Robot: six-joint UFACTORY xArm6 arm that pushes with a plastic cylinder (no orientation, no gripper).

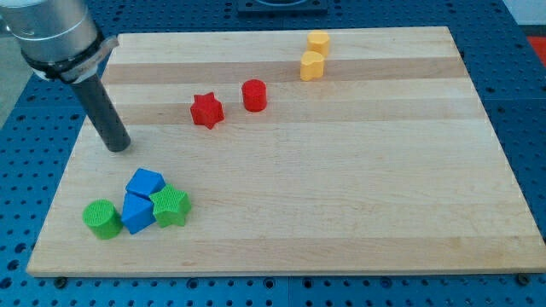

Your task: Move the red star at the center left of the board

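Red star (206, 111) sits in the upper-left quarter of the counter (341, 196), right of and slightly above the target zone at centre left. Just to its right, apart from it, stands a red cylinder (253, 95).

My tip (119, 147) rests near the view's left edge of the counter, well apart from every block. From the tip, the star lies toward the view's right and a little toward the top. Judgement: to drive the star leftward and down, the tip would need to get round to the star's far (right) side first, passing between star and red cylinder or circling over the top; the gap between those two looks narrow.

No pincer on this rig, only the rod, so there is no released or clenched state to log.

Other blocks: two yellow blocks (315, 55) near the top edge, close together, shapes hard to make out, possibly touching. At lower left a tight cluster: green cylinder (102, 219), two blue blocks (140, 199), green star-like block (171, 206), all below the tip.

Hidden: the rod's upper part and arm body are cut off at the view's top-left corner.
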